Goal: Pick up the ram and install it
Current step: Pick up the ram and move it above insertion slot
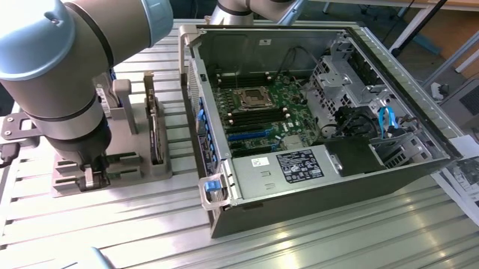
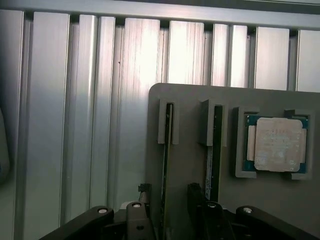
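Jaws: partly open; the gripper (image 2: 169,192) sits low over the grey holder (image 2: 190,100) with one finger on each side of the ram (image 2: 167,132), nothing clamped yet.
Ram: on edge in its slot, between the fingers; its twin (image 2: 216,145) stands in the next slot, just beside, with the processor chip (image 2: 276,144) beyond.
Where: the holder is on the exterior view's left, the open computer case (image 1: 314,185) on its right.
Risk: an off-centre close could cock the thin board or nudge the twin; I'd guess a skewed hold would jam at the motherboard (image 1: 262,112).
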`<state>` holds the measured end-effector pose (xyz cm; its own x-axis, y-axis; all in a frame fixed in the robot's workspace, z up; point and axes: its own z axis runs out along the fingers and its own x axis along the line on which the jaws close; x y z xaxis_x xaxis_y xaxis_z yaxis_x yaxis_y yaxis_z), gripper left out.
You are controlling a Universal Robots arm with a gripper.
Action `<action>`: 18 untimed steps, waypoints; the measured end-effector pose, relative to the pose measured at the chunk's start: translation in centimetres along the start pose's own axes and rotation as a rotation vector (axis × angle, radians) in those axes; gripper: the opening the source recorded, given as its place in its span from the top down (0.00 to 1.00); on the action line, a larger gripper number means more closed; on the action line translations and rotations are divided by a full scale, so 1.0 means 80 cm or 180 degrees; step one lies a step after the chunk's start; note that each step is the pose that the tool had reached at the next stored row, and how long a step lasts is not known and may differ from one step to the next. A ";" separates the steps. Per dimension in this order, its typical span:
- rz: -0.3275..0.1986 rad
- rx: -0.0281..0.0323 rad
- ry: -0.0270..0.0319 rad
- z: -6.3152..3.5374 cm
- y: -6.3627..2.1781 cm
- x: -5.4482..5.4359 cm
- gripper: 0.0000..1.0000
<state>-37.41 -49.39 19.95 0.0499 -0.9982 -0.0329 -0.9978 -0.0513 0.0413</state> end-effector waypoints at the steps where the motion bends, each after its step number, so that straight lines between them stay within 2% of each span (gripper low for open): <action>1: 0.0000 0.0002 0.0000 -0.003 0.000 0.000 0.58; 9: 0.0000 0.0003 0.0000 -0.004 0.000 0.000 0.59; 10: 0.0000 0.0003 0.0000 -0.004 0.000 0.000 0.66; 12: 0.0000 0.0003 0.0000 -0.004 0.000 0.000 0.66; 15: 0.0000 0.0003 0.0000 -0.004 0.000 0.000 0.84; 18: 0.0000 0.0003 0.0000 -0.004 0.000 0.000 0.86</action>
<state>-37.41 -49.39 20.29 0.0499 -0.9982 -0.0328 -0.9979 -0.0513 0.0404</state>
